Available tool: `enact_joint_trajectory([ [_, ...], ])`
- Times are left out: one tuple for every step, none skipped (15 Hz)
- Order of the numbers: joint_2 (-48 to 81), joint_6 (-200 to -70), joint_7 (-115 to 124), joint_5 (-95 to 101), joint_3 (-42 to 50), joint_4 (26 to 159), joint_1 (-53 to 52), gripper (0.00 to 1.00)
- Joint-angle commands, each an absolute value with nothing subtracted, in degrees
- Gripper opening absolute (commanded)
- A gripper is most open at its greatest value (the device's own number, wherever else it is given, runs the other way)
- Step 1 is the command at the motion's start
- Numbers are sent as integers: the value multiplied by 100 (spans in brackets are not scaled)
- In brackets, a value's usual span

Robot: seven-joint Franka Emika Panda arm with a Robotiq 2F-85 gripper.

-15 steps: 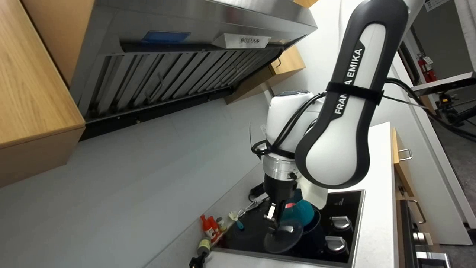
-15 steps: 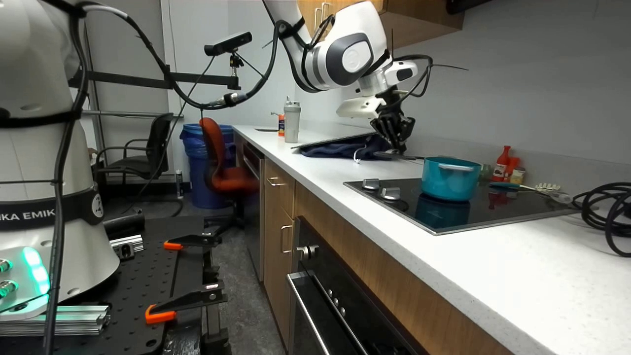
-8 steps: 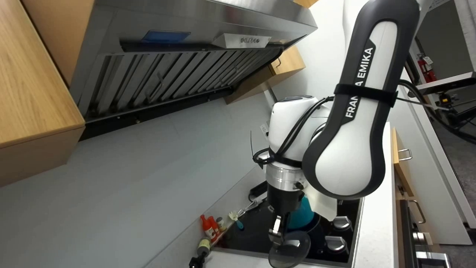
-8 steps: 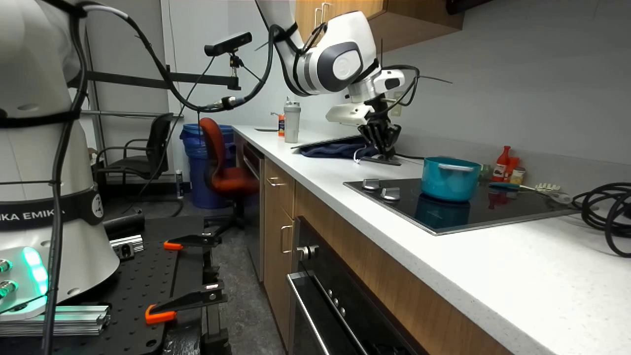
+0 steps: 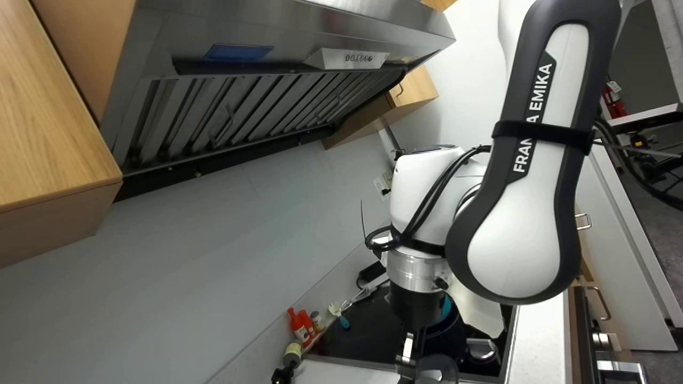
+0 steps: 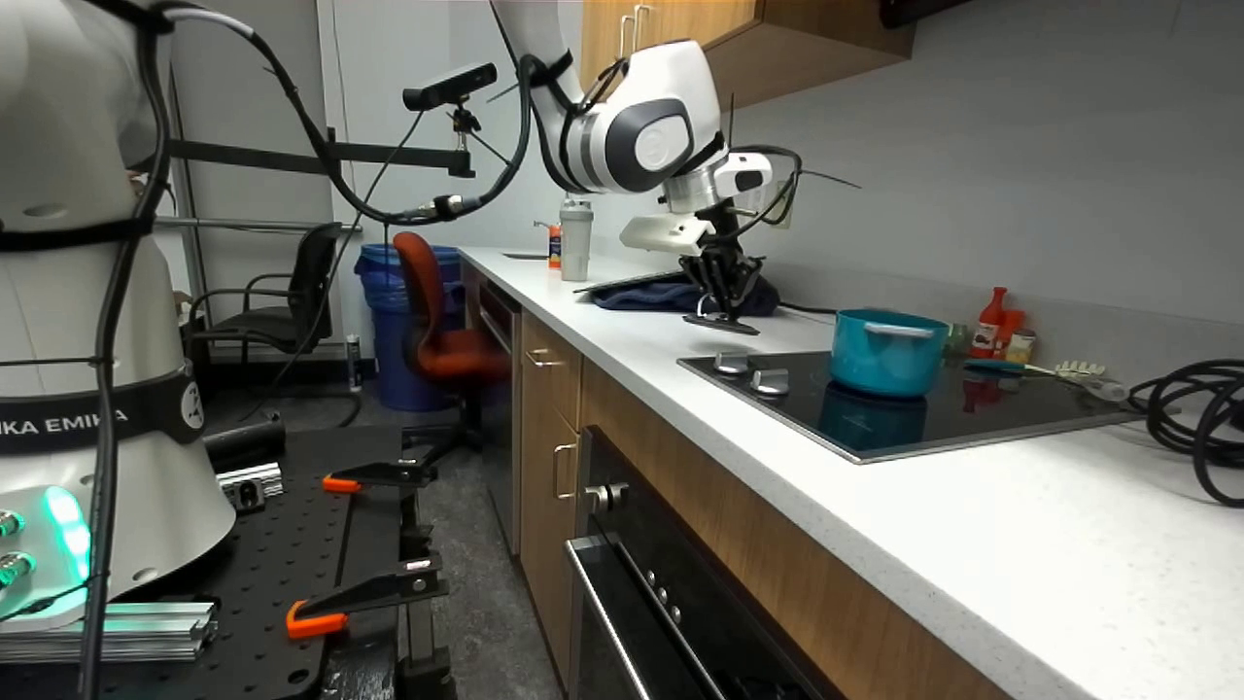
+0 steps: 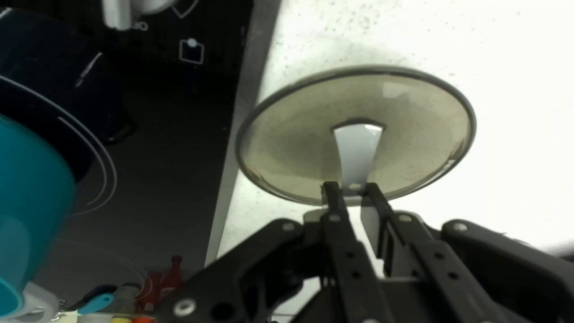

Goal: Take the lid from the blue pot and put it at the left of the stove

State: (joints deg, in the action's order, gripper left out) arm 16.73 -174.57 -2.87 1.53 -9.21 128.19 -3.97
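Observation:
My gripper [image 7: 352, 186] is shut on the upright grey handle of the clear glass lid [image 7: 291, 134] in the wrist view. The lid is over the white counter, just beyond the stove's [image 7: 170, 179] metal edge. In an exterior view the lid [image 6: 721, 324] hangs below the gripper [image 6: 729, 303], low over the counter; I cannot tell if it touches. The blue pot [image 6: 886, 360] stands lidless on the stove [image 6: 982, 413]. In an exterior view the arm mostly hides the pot [image 5: 446, 308], and the frame's bottom edge cuts the lid [image 5: 437, 369].
Silvery knobs [image 6: 770, 381] line the stove's front. Red bottles [image 6: 988, 324] and utensils [image 6: 1059, 371] lie at the back. A dark cloth [image 6: 651, 296] lies on the counter behind the gripper, with a grey shaker bottle [image 6: 575, 240] farther off. Coiled black cable [image 6: 1205, 418] lies at the right.
My gripper has moved away from the pot and down, carrying the lid from above the stove to over the white counter. The pot has not moved.

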Motion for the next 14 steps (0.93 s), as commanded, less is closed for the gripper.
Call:
enact_joint_trajectory([
  [1626, -17413, -602, -62, -1349, 12900, -95, 4],
  [1633, -17410, -624, -52, -1417, 12910, -52, 4],
  [1635, -17405, -649, -51, -1492, 12924, 2, 4],
  [1641, -17402, -664, -47, -1558, 12930, 50, 4],
  [1646, -17387, -679, -46, -1618, 12934, 99, 4],
  [1647, -17373, -686, -37, -1666, 12940, 144, 41],
  [1647, -17366, -691, -26, -1710, 12945, 189, 44],
  [1650, -17365, -692, -14, -1737, 12947, 226, 49],
  [1649, -17360, -696, -7, -1768, 12949, 266, 58],
  [1648, -17359, -697, -2, -1792, 12948, 304, 65],
  [1645, -17361, -703, 4, -1809, 12947, 339, 71],
  [1637, -17364, -704, 12, -1816, 12946, 369, 80],
  [1626, -17366, -710, 21, -1824, 12947, 402, 87],
  [1617, -17366, -710, 31, -1821, 12947, 429, 95],
])
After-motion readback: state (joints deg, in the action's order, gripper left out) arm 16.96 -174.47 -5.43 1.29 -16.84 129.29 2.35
